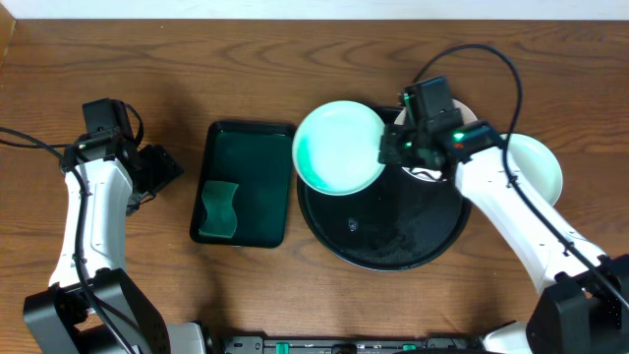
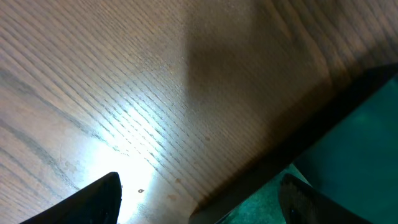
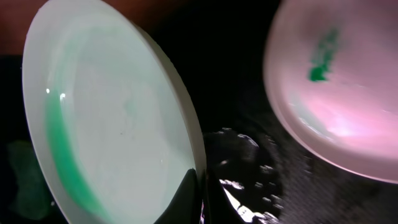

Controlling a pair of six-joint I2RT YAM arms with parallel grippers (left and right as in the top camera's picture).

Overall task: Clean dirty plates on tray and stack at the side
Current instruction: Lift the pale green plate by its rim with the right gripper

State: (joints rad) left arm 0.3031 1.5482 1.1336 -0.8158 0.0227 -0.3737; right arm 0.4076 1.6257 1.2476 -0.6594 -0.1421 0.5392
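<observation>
Right gripper [image 1: 391, 147] is pinched shut on the right-hand rim of a pale mint-green round plate [image 1: 339, 147]. That plate sits tilted over the upper-left edge of the round glossy black tray [image 1: 383, 246], with part of it hanging out past the tray's rim. A bright green smear [image 3: 62, 149] curves along the plate's inner slope on the side away from the tray's middle.

On the upper right part of the tray, mostly hidden under the right arm from above, lies a white round plate [image 3: 348, 118] with a small green smear [image 3: 320, 62] near its centre. Wet glints speckle the bare black surface between the two plates.

A third pale round plate [image 1: 539, 167] rests on the wooden table [image 1: 197, 59] just off the tray's right side; whether it touches the rim I can't tell, since the arm covers that spot.

Left of the round tray stands a rectangular dark tray [image 1: 257, 187] holding a green sponge [image 1: 220, 209]. Farther left again, well away from the round tray, the left gripper [image 1: 162, 167] hangs over bare wood with its jaws spread wide, holding nothing.
</observation>
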